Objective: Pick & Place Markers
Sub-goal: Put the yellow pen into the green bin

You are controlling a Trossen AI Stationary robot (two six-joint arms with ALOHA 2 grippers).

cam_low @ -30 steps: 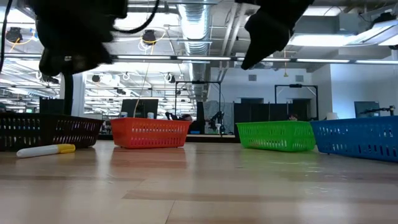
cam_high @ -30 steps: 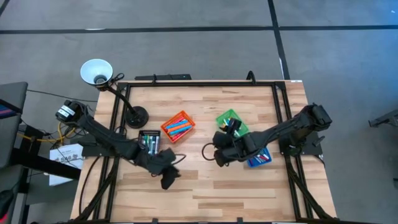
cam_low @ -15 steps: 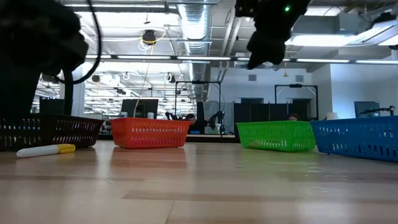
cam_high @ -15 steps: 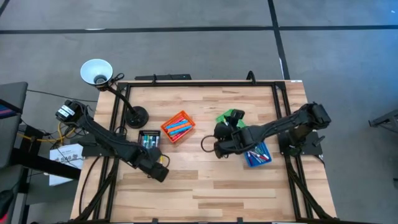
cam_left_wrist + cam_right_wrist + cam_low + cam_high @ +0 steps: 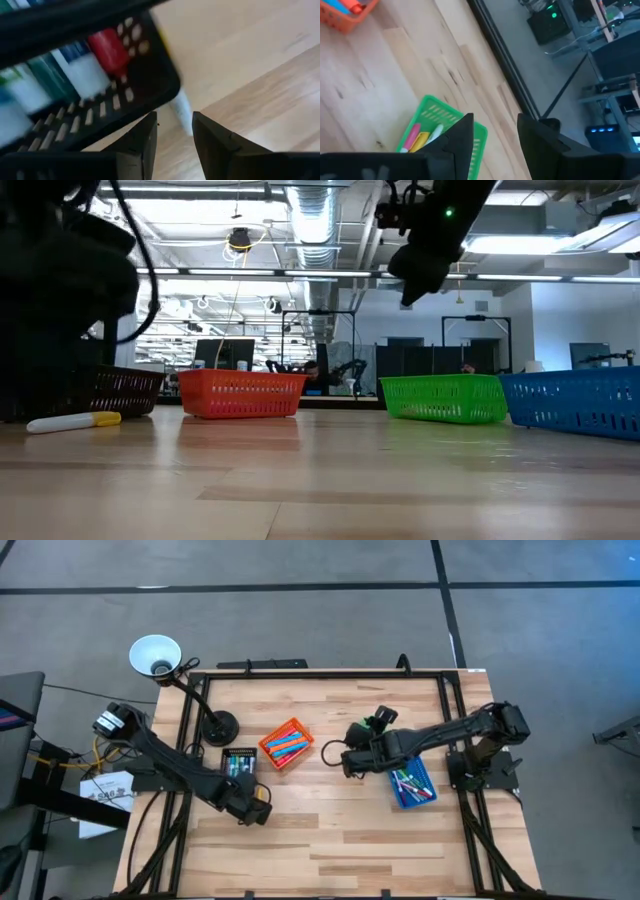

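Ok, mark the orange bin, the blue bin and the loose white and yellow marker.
orange bin [image 5: 285, 743], high view, on the markers' side wall.
blue bin [image 5: 412, 785], high view, on its rim.
white and yellow marker [image 5: 72, 421], low view, on its white barrel.

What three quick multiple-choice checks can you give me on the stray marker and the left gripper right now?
1. Where does the loose marker lie?
A. In the orange bin
B. On the table beside the black bin
C. In the blue bin

2. What colour is its cap?
A. Yellow
B. Red
C. Purple

3. How is the left gripper?
A. Shut on the marker
B. Shut on the bin's rim
C. Open and empty

Answers:
1. B: the low view shows it flat on the wood next to the black bin.
2. A: the low view shows a white body with a yellow end.
3. C: the left wrist view shows the fingers apart, with the marker beyond the gap, not between them.
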